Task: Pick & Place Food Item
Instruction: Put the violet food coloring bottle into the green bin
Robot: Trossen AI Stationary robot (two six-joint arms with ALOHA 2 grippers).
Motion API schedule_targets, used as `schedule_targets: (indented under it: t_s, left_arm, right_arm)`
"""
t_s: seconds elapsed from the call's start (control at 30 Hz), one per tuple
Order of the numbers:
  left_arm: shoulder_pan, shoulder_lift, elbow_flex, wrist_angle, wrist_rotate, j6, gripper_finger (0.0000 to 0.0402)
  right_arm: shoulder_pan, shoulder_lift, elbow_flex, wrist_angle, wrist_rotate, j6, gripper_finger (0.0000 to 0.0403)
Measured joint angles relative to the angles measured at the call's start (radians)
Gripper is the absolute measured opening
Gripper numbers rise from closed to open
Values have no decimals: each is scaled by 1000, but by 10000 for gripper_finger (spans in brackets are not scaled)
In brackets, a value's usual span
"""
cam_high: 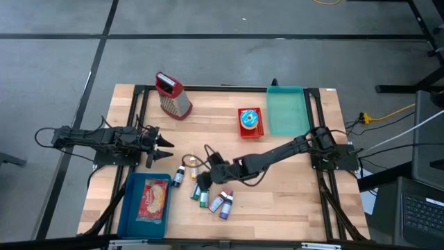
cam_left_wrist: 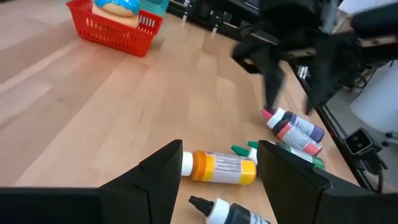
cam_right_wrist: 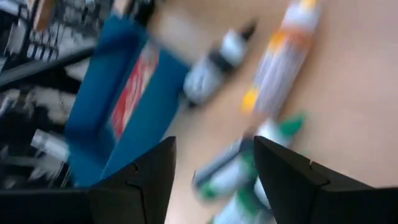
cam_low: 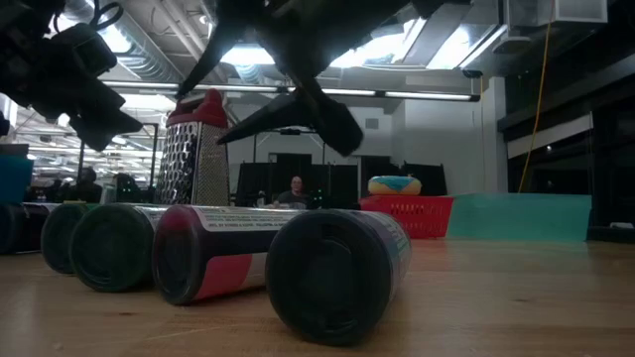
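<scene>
High view shows our right gripper (cam_high: 210, 164) hovering, fingers parted and empty, over the scattered food-colouring bottles (cam_high: 208, 194) to pick one. Our left gripper (cam_high: 164, 148) waits open beside the blue bin (cam_high: 128, 208).

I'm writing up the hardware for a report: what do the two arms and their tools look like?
Both arms are black and slim, built of jointed segments, with dark cables looping along them. The left tool ends in two pointed black fingers, broad and wedge-shaped from its wrist view. The right tool has the same angular black fingers. No markings are legible.
</scene>
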Motion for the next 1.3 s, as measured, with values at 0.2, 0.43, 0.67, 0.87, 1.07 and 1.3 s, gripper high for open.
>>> schedule_targets:
  t_s: [0.2,0.43,0.67,0.87,1.07,1.3]
  left_arm:
    - [0,0,0,0,1,11,203]
    - [0,0,0,1,3,23,203]
    - [0,0,0,54,12,67,203]
    - [0,0,0,70,74,67,203]
    - [0,0,0,69,131,48,203]
    - [0,0,0,79,133,56,203]
  right_arm:
    - [61,0,16,3,-132,98,217]
    - [124,-1,104,14,-140,169,217]
    - [219,-2,149,12,22,323,217]
    - [327,-2,184,-8,265,427,217]
    - [390,58,307,-253,295,664,217]
    - [380,277,637,-668,47,895,217]
